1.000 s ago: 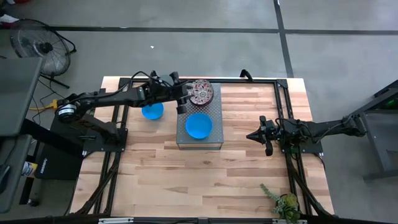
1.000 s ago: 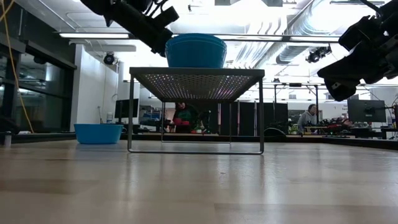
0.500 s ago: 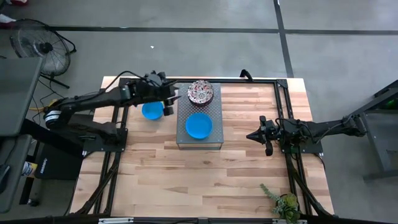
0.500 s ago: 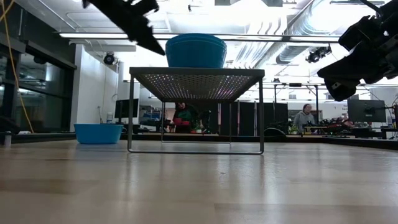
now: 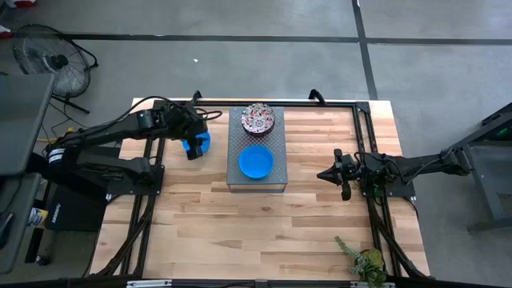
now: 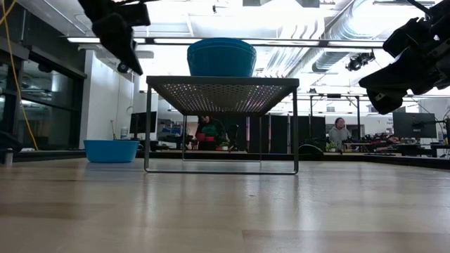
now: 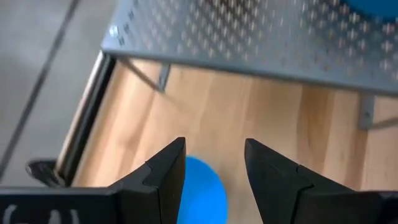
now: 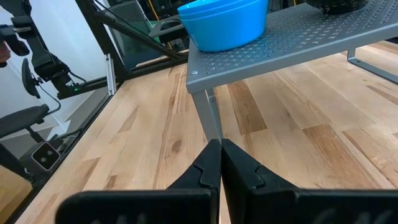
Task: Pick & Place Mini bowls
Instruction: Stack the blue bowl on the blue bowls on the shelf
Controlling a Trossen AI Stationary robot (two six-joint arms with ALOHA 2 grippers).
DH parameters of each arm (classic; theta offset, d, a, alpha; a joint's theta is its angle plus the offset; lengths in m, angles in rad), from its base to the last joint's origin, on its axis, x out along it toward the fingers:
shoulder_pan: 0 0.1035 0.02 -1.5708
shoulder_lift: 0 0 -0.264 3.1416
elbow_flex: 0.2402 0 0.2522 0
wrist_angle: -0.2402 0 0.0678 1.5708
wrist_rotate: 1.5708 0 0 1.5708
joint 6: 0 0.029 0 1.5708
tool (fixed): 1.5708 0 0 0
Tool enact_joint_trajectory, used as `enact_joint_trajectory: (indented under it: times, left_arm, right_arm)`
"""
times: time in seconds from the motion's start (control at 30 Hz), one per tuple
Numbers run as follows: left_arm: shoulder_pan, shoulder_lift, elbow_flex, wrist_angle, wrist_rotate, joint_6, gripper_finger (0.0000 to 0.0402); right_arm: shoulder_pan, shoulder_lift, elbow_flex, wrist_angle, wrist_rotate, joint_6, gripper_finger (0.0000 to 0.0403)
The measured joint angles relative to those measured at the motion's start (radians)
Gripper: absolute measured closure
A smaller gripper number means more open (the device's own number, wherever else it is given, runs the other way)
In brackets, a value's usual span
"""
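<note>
A grey perforated stand (image 5: 276, 142) holds a red-and-dark patterned mini bowl (image 5: 258, 118) at its far end and a blue mini bowl (image 5: 255, 161) nearer. Another blue mini bowl (image 5: 202, 142) rests on the table left of the stand. My left gripper (image 5: 194, 149) hangs open above this bowl, tipped downward; in the left wrist view the bowl (image 7: 202, 193) shows below, between the fingers, untouched. My right gripper (image 5: 324, 174) waits shut to the right of the stand, pointing at it.
A black frame rail (image 5: 336, 102) runs along the table's far and side edges. A small green plant (image 5: 366, 262) stands at the near right corner. Bare wood lies near the front edge. People sit in the room beyond the table.
My left gripper has drawn back from the patterned bowl on the stand toward the table's left edge and tipped downward, ending over the blue bowl on the table. The patterned bowl has stayed on the stand.
</note>
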Motion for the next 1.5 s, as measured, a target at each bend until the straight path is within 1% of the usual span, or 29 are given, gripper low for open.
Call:
enact_joint_trajectory:
  times: [0.13, 0.23, 0.4, 0.6, 0.73, 0.9, 1.07, 1.2, 1.37, 1.5]
  left_arm:
    - [0.000, -0.001, 0.000, -0.103, 0.000, -0.041, 0.0241]
    - [0.000, -0.001, -0.002, -0.137, 0.001, -0.051, 0.0241]
    - [0.000, 0.000, -0.071, -0.131, 0.037, -0.100, 0.0241]
    - [0.001, 0.000, -0.173, -0.043, 0.074, -0.123, 0.0241]
    - [0.051, 0.000, -0.223, -0.013, 0.084, -0.120, 0.0241]
    - [0.106, 0.000, -0.261, -0.014, 0.110, -0.086, 0.0241]
    - [0.107, 0.000, -0.298, 0.000, 0.114, -0.072, 0.0241]
    - [0.111, 0.000, -0.343, 0.038, 0.146, -0.024, 0.0241]
    - [0.139, 0.002, -0.383, 0.094, 0.136, 0.042, 0.0241]
    - [0.159, 0.031, -0.385, 0.099, 0.132, 0.086, 0.0241]
  right_arm:
    - [0.000, 0.000, 0.000, 0.000, 0.000, 0.000, 0.0402]
    - [0.000, 0.000, 0.000, 0.000, 0.000, 0.000, 0.0402]
    - [0.000, 0.000, 0.000, 0.000, 0.000, 0.000, 0.0402]
    - [0.000, 0.000, 0.000, 0.000, 0.000, 0.000, 0.0402]
    - [0.000, 0.000, 0.000, 0.000, 0.000, 0.000, 0.0402]
    - [0.000, 0.000, 0.000, 0.000, 0.000, 0.000, 0.0402]
    - [0.000, 0.000, 0.000, 0.000, 0.000, 0.000, 0.0402]
    - [0.000, 0.000, 0.000, 0.000, 0.000, 0.000, 0.0402]
    - [0.000, 0.000, 0.000, 0.000, 0.000, 0.000, 0.0402]
    - [0.000, 0.000, 0.000, 0.000, 0.000, 0.000, 0.0402]
